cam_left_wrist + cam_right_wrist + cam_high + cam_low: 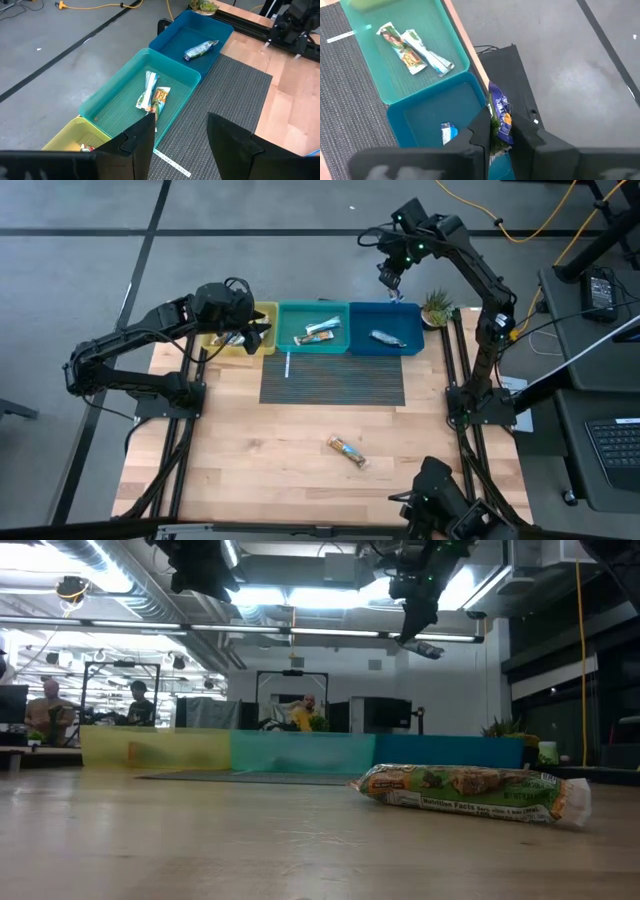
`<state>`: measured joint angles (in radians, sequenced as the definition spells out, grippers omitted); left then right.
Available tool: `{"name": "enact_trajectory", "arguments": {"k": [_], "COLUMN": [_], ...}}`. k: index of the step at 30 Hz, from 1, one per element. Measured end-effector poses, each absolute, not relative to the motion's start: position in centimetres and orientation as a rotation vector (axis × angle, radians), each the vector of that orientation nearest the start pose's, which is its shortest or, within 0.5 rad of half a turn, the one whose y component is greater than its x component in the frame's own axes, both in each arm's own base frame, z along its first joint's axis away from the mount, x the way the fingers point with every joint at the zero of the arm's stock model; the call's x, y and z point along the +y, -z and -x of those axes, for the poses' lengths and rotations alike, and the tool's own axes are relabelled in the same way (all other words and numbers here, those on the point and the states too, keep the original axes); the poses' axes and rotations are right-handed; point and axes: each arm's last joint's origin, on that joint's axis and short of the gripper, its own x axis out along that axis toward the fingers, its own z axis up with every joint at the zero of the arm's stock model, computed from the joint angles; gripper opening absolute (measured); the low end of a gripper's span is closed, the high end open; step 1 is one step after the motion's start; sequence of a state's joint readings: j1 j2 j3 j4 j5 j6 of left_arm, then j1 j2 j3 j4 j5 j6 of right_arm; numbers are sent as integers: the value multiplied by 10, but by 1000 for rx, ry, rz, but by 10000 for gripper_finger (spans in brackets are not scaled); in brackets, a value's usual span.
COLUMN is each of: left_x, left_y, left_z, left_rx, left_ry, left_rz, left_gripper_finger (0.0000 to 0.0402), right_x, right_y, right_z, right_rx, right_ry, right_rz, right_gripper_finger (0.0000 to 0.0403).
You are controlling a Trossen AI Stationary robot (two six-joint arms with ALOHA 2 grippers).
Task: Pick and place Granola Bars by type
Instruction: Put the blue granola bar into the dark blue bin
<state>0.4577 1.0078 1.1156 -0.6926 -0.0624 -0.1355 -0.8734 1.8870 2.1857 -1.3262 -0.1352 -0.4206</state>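
Along the far edge of the wooden tabletop (pixel 250 470), three bins are sitting in a row: a yellow bin (pixel 262 313) toward the left, a teal bin (pixel 290 330) in the middle holding two bars, and a blue bin (pixel 398 315) toward the right holding one silver-blue bar (pixel 388 338). A dark ribbed mat (pixel 332 383) is lying just in front of the bins. One tan granola bar (pixel 348 451) is lying alone near the front edge, well apart from everything else.

The right arm is reaching high over the far rim of the blue bin, its gripper (pixel 498 131) pointing downward and pinching a blue-wrapped bar (pixel 500 116) between closed fingers. The step in hand appears to be releasing this bar into the blue bin. To do it well, the gripper should probably be moving further inward over the bin floor and lowering before opening, since the bar is hanging close to the far rim and could be dropping outside.

The left arm is folding over the yellow bin, its gripper (pixel 180 137) with fingers parted and holding nothing.
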Motion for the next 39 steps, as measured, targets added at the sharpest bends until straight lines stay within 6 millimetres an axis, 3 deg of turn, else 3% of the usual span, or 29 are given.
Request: {"name": "enact_trajectory", "arguments": {"k": [5,7,9,15,20,30,39], "left_x": [89,89,89,88,88,88,88], "left_y": [-359,-359,-359,-358,-357,-357,-357], "left_z": [-176,-176,-176,-175,-174,-174,-174], "left_rx": [546,546,545,548,564,558,551], "left_ry": [-545,-545,-545,-556,-559,-588,-595], "left_rz": [246,246,248,284,294,304,329], "left_gripper_finger": [168,168,168,168,168,168,168], "right_x": [-283,-286,-288,-284,-276,-284,-292], "right_y": [-400,-390,-370,-283,-244,-217,-203], "right_z": [-237,-239,-241,-250,-255,-248,-230], "right_rx": [1003,1013,1063,1230,1274,1306,1326], "right_ry": [445,433,416,343,321,325,344], "right_rz": [-175,-192,-233,-352,-348,-159,-177], "right_gripper_finger": [50,46,45,51,46,52,52]}}
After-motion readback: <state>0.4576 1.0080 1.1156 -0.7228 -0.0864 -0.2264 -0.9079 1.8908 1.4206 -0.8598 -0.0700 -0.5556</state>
